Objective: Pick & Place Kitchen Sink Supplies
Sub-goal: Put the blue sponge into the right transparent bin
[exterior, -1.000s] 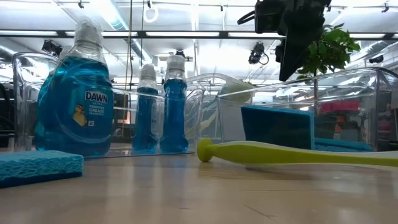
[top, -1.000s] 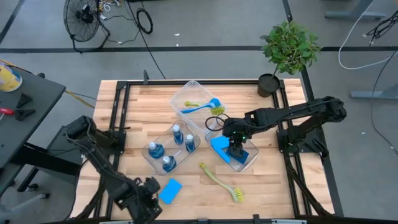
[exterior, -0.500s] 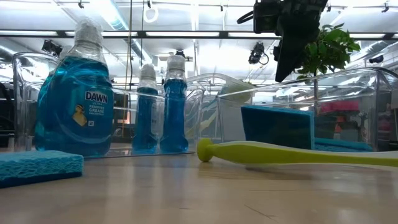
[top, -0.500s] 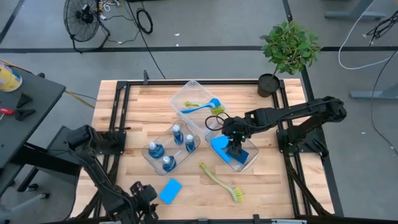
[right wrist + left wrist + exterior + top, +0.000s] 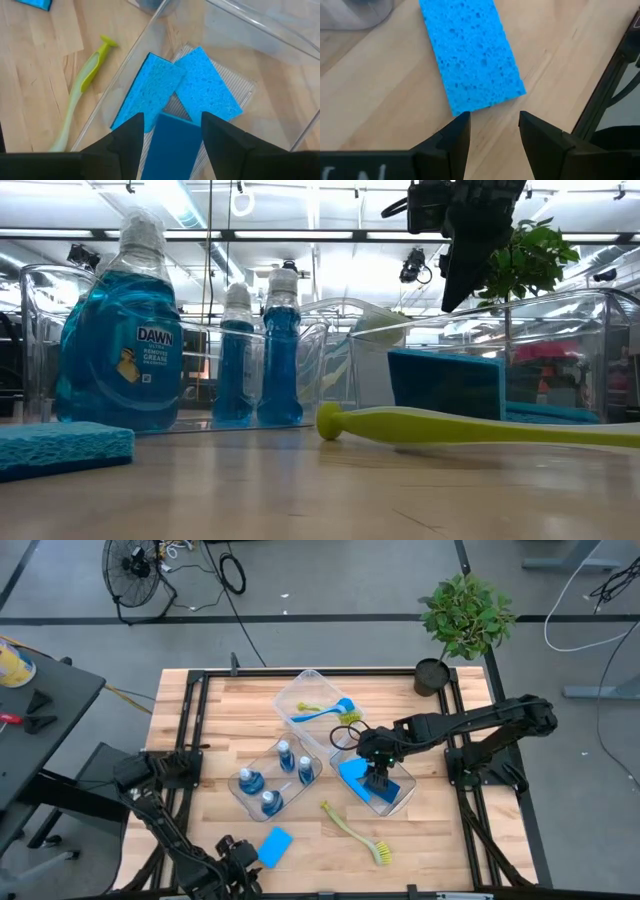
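Note:
My left gripper (image 5: 238,856) (image 5: 492,131) is open at the near edge, its fingers just short of the end of a light-blue sponge (image 5: 273,847) (image 5: 470,55) lying flat on the table. My right gripper (image 5: 378,776) (image 5: 172,131) hangs open above the right clear bin (image 5: 400,802). In that bin two light-blue sponges (image 5: 200,95) lie overlapped with a dark-blue sponge (image 5: 171,146) on them, seen between the fingers. A yellow-green brush (image 5: 355,832) (image 5: 470,425) lies on the table. Four bottles of blue liquid (image 5: 270,778) stand in the middle bin.
The far clear bin (image 5: 300,690) holds a blue brush (image 5: 325,712) and a yellow-green one. A potted plant (image 5: 460,625) stands at the far right corner. Black frame rails run along the table's edges. Bare wood lies between the bins and the near edge.
My left arm has swung its upper links toward the table's near left corner, while its gripper has stayed close beside the loose sponge. The right gripper has held above the bin, and no object has moved.

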{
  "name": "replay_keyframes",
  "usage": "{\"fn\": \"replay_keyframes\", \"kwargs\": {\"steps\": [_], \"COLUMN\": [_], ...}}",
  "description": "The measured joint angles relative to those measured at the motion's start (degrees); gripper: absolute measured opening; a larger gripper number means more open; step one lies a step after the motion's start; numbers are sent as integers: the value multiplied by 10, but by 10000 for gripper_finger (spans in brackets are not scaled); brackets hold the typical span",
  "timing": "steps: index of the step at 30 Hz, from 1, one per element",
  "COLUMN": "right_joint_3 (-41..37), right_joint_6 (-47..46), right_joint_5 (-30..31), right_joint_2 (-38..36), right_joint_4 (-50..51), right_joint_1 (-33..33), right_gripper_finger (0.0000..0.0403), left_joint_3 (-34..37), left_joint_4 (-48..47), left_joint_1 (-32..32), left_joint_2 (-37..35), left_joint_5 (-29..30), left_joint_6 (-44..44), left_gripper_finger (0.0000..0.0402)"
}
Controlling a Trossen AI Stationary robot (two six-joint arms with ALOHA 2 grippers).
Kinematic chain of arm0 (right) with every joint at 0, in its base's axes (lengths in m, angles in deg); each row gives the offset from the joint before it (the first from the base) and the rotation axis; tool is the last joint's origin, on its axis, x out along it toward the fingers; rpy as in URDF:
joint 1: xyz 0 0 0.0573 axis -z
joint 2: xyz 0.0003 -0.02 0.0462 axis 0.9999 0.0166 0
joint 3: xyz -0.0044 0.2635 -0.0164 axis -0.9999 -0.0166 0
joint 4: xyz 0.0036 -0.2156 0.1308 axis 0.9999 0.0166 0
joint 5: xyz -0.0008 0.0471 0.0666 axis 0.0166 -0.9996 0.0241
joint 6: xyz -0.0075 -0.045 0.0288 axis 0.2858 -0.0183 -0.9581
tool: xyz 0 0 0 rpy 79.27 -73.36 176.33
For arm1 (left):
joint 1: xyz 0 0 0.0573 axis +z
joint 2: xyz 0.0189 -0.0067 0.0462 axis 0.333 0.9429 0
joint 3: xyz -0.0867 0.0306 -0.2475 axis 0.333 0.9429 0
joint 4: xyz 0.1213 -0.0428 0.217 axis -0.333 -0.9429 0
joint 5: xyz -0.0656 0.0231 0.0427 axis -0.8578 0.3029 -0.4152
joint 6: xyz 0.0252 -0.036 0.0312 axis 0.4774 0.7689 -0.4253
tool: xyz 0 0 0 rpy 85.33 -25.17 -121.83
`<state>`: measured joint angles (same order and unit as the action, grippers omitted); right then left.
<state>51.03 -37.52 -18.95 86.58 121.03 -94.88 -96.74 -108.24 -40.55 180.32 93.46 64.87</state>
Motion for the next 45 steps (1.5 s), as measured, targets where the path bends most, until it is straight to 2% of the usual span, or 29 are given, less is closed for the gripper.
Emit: {"fn": "replay_keyframes", "kwargs": {"steps": [12,20,24,34,40,45], "right_joint_3": [0,0,0,0,0,0], "right_joint_6": [4,4,3,0,0,0], "right_joint_5": [4,4,4,4,4,4], "right_joint_2": [0,0,0,0,0,0], "right_joint_4": [-12,-13,-13,-13,-13,-12], "right_joint_1": [0,0,0,0,0,0], "right_gripper_finger": [197,197,197,197,197,197], "left_joint_3": [0,0,0,0,0,0], "left_joint_4": [-33,18,12,3,4,5], "left_joint_1": [8,31,43,78,82,82], "left_joint_2": [0,0,-1,-1,-1,-1], "left_joint_5": [-19,-60,-88,-114,-132,-157], "left_joint_6": [-83,-302,-420,-601,-657,-664], "left_gripper_finger": [174,174,174,172,156,145]}}
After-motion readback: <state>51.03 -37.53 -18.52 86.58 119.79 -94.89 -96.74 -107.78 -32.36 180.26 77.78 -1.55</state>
